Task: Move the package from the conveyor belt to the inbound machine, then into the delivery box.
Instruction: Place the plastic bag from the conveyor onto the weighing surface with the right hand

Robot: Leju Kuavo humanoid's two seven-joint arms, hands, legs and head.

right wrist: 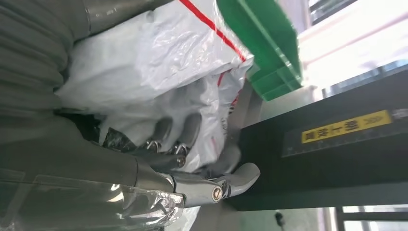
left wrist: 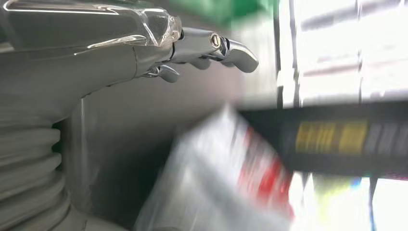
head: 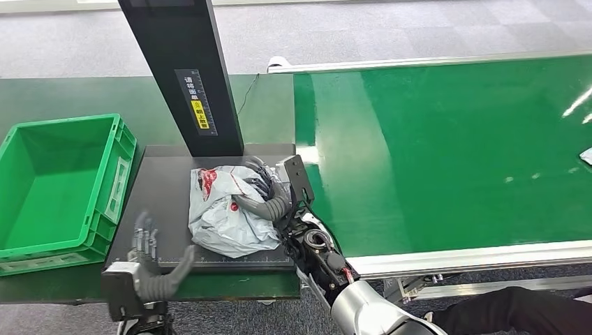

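The package (head: pixel 227 213) lies on the machine's black plate (head: pixel 164 202), right hand (head: pixel 269 195) gripping it. Left hand (head: pixel 150 262) hovers wide nearby. Likely next: lifting it into the green box (head: pixel 59 185) beside the plate.

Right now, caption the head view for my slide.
Right hand grips grey package on inbound machine platform; left hand open nearby.

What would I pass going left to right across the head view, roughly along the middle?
Green plastic crate → black flat machine platform → crumpled grey-white plastic package → robot's right hand gripping it → shiny green conveyor belt.
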